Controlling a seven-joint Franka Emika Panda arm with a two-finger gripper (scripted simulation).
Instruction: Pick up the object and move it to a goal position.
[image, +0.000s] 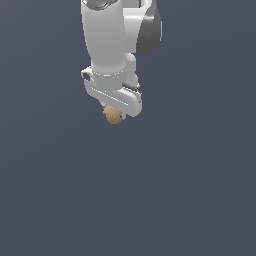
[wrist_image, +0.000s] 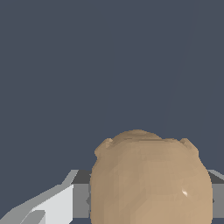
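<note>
Tan-brown ball (image: 113, 116) sits between the fingers of the white claw (image: 114, 114), closed on it; this hold seems to keep it safe for carrying to the goal.

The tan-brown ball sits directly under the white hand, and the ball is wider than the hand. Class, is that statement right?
Not quite. The tan-brown ball does sit directly under the white hand, but it is much narrower than the hand, not wider. The exterior view shows this; the wrist view only makes the ball look large because the camera is close.
</note>
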